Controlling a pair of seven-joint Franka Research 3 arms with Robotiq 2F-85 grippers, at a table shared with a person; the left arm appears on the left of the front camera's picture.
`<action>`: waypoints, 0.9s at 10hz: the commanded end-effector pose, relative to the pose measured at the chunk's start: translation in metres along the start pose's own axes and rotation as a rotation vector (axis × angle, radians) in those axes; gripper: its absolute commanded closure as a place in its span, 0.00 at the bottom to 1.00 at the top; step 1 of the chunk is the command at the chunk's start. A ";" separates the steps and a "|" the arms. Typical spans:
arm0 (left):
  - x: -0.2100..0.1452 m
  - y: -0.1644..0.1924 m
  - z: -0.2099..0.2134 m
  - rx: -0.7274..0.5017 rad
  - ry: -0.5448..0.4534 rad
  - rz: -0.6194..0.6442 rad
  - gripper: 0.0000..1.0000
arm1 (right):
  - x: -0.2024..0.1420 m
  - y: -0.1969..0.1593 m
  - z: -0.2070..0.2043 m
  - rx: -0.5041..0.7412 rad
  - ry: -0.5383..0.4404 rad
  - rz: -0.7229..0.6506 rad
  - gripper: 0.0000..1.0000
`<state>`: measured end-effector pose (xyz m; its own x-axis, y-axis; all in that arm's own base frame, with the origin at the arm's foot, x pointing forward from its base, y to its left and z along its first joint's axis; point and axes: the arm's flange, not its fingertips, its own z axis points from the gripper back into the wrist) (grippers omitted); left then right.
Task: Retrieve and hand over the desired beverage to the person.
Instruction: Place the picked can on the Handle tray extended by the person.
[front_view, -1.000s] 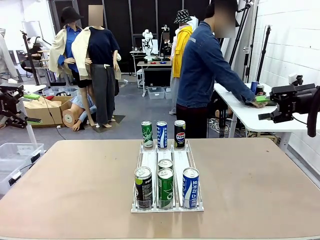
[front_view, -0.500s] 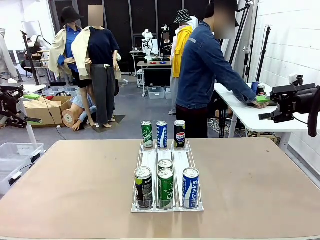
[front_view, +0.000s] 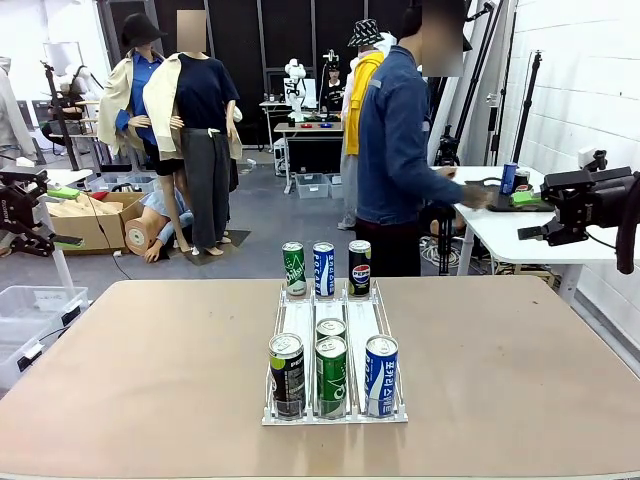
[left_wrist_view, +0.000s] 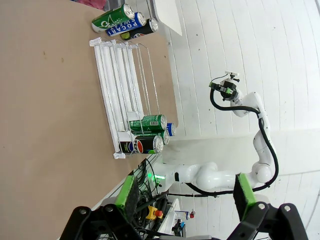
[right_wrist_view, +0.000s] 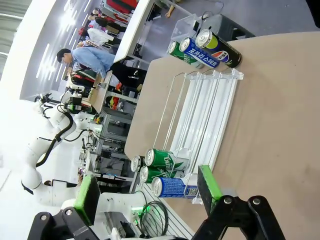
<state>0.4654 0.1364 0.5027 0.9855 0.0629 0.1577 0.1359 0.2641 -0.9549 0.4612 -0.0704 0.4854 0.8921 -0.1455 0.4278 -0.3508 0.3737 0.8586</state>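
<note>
Across the room, a white side counter (front_view: 500, 232) stands against the painted brick wall, with a blue can (front_view: 509, 177) upright on it beside some dark clutter. On the floor to the left an open cardboard box (front_view: 92, 215) sits near a mannequin lying down, and a clear plastic bin (front_view: 28, 312) rests closer by. Farther back, a dark workbench (front_view: 310, 130) carries small coloured items, with clear storage tubs (front_view: 320, 186) on the grey floor beneath it
</note>
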 end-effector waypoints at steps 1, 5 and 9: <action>-0.001 -0.002 0.000 0.005 -0.009 -0.004 0.00 | 0.000 0.001 -0.002 0.001 0.000 0.002 0.00; -0.001 -0.002 0.000 0.005 -0.009 -0.004 0.00 | 0.000 0.001 -0.002 0.001 0.000 0.002 0.00; -0.001 -0.002 0.000 0.005 -0.009 -0.004 0.00 | 0.000 0.001 -0.002 0.001 0.000 0.002 0.00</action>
<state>0.4654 0.1364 0.5027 0.9855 0.0629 0.1577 0.1359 0.2641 -0.9549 0.4612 -0.0704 0.4854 0.8921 -0.1456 0.4278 -0.3508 0.3738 0.8586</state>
